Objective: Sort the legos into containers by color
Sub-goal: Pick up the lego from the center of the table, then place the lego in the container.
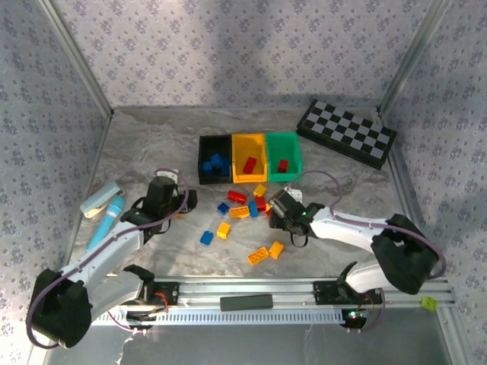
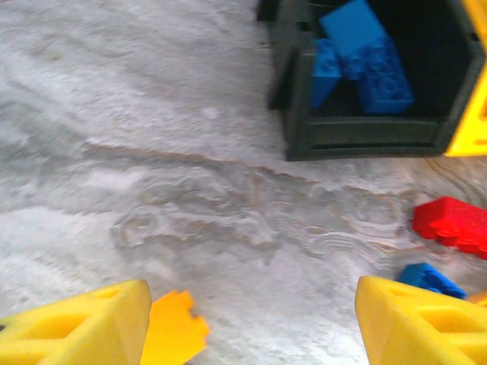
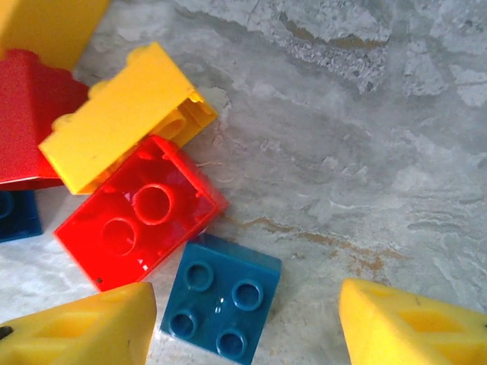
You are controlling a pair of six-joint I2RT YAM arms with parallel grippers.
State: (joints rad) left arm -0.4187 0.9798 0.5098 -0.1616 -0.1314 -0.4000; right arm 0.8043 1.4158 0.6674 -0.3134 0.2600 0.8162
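Observation:
The containers stand in a row at the back: black, yellow-orange and green. The black bin holds blue legos; a red one lies in each of the other two. Loose legos are scattered mid-table. My right gripper is open over a dark blue brick, which lies between its fingers, nearer the left one. A red upturned brick and a yellow brick touch just beyond. My left gripper is open over bare table, with an orange brick beside its left finger.
A checkerboard lies at the back right. A light blue marker and a white object lie at the left. A red brick and a blue brick sit right of my left gripper. Walls close three sides.

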